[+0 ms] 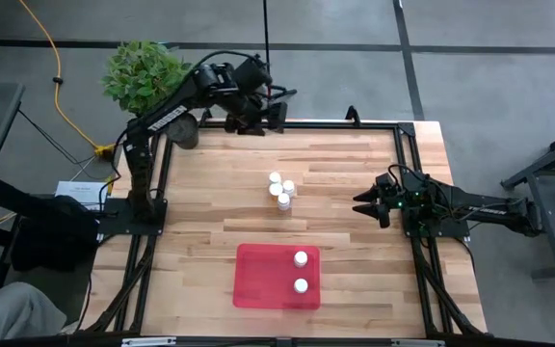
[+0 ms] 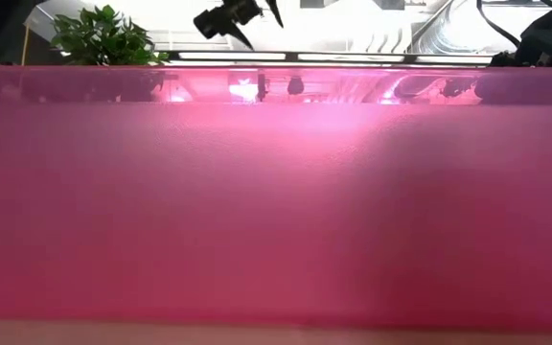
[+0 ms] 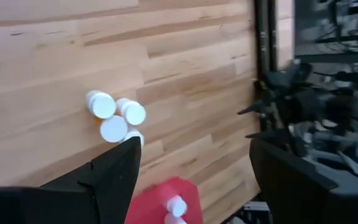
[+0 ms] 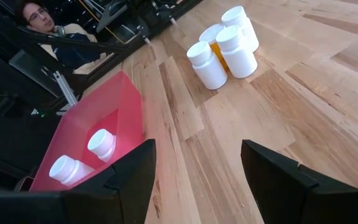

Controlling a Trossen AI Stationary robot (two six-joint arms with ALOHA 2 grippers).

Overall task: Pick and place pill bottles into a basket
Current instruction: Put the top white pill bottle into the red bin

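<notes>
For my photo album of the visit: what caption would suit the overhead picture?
Two pill bottles sit in the red basket; four more wait mid-table between the open left gripper and right gripper.

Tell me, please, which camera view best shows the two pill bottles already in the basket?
The right wrist view: both pill bottles lie close and clear in the basket. The high view shows only their white caps; the left wrist view catches them partly at its edge; the low view shows just the basket's red wall.
</notes>
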